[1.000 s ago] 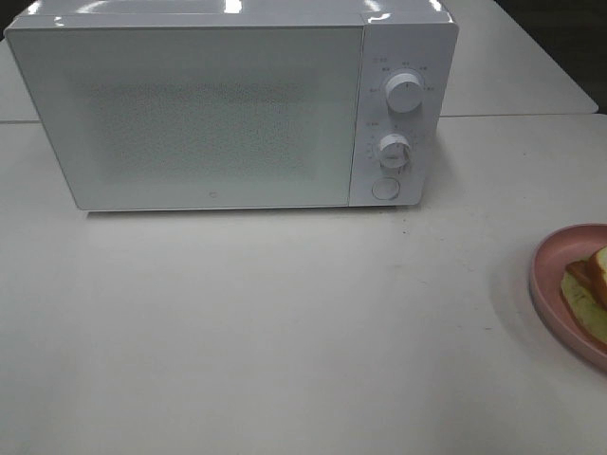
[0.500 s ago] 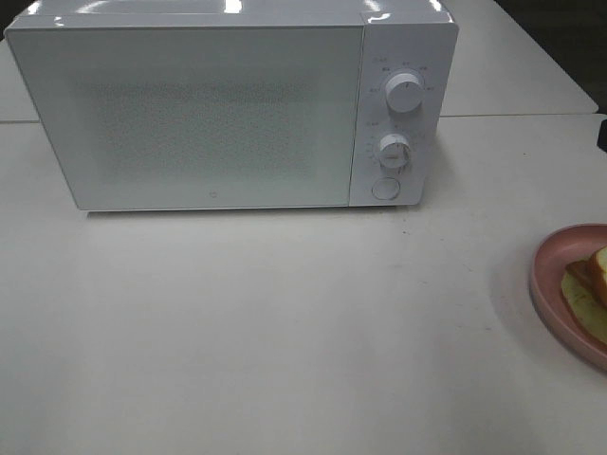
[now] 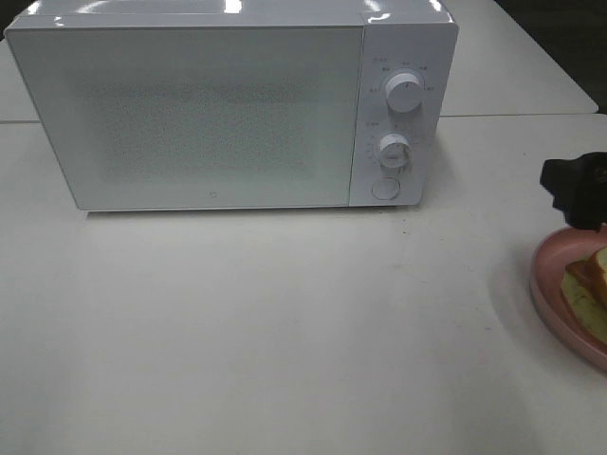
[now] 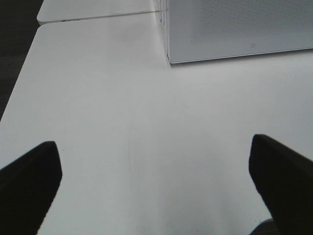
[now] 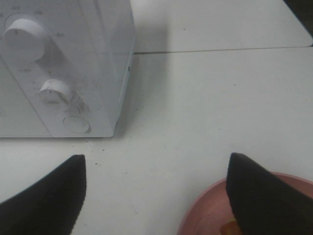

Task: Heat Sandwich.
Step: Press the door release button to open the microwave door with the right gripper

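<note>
At the table's [image 3: 285, 332] near right edge, the sandwich [image 3: 590, 289] lies on the pink plate [image 3: 545, 284], cropped, so its long axis is hard to judge. Just beyond it hovers the right gripper [image 5: 156, 169], spread and empty, the nearer arm. The left gripper [image 4: 154, 156], likewise spread, hangs well apart. Farthest stands the closed microwave [image 3: 228, 114]. A second ago the high view showed no right gripper.

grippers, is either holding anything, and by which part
Nothing is held: the left gripper is open over the table, the right gripper open by the plate, clear of the sandwich.
</note>
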Controlling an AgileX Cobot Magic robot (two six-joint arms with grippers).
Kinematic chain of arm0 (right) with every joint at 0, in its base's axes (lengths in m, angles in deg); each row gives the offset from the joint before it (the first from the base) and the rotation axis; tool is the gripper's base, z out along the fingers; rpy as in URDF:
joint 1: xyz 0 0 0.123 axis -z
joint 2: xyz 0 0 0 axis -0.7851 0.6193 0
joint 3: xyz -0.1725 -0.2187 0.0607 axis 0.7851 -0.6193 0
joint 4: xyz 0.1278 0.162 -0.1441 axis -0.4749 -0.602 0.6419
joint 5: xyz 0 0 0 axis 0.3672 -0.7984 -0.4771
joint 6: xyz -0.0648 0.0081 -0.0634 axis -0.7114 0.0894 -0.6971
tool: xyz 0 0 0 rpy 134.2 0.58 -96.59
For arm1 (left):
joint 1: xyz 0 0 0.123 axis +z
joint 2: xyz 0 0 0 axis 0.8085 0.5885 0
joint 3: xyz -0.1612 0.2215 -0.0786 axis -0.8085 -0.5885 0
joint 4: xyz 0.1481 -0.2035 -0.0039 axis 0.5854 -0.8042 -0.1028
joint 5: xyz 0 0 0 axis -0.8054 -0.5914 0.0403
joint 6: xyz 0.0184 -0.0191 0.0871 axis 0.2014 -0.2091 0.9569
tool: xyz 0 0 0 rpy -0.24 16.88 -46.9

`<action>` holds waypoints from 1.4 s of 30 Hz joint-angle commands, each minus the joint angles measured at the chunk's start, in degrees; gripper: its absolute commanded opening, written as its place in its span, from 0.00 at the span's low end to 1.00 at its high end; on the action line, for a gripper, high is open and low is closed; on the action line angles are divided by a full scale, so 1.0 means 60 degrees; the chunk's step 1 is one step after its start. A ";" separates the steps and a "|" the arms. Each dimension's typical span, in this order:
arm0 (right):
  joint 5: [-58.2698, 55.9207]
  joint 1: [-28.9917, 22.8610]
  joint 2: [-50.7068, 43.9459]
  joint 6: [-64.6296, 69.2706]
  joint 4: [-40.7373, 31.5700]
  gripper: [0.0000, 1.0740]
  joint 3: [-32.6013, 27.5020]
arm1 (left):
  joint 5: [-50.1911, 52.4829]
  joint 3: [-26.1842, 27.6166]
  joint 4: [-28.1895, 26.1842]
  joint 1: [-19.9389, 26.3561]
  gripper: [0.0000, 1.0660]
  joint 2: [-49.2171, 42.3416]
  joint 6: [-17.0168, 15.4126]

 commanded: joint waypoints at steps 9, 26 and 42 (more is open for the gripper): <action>0.2244 -0.2397 0.1910 -0.2263 -0.2989 0.71 -0.0143 | 0.0095 -0.0038 0.0019 -0.0067 0.95 -0.0267 -0.0010; 0.5519 -0.5844 0.4335 -0.2970 -0.6465 0.71 0.0029 | 0.0095 -0.0038 0.0019 -0.0067 0.95 -0.0267 -0.0010; 0.6408 -0.7353 0.6217 -0.3180 -0.8088 0.71 0.1385 | 0.0095 -0.0038 0.0019 -0.0067 0.95 -0.0267 -0.0010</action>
